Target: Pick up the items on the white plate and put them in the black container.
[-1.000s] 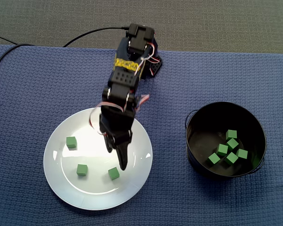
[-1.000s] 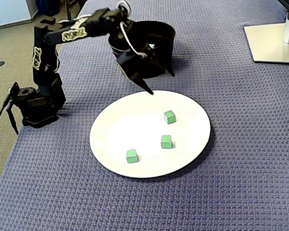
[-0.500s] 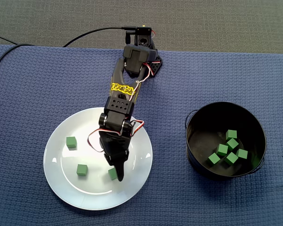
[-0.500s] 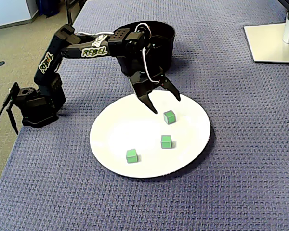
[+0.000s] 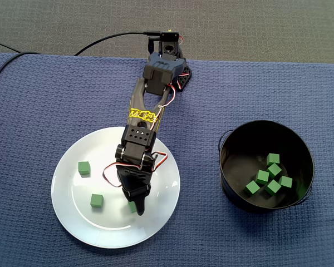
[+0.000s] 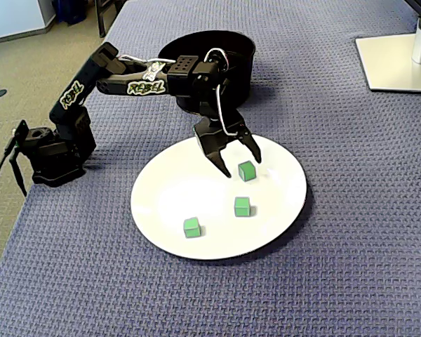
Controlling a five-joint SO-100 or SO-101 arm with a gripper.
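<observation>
The jaws stand spread apart, straddling one green cube (image 6: 246, 170) on the white plate (image 6: 168, 189). A second cube (image 6: 243, 206) and a third cube (image 6: 191, 227) lie elsewhere on the plate. Beside the plate, the black container (image 5: 239, 150) holds six cubes.

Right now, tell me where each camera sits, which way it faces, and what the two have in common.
A fixed view: above the cloth, looking straight down; the arm reaches from its base at the top edge to the plate, pot on the right.
A fixed view: raised beside the cloth, looking slantwise across; base at left, open gripper around a block, pot behind.
Both show the whole arm, the plate's three blocks and the pot.
</observation>
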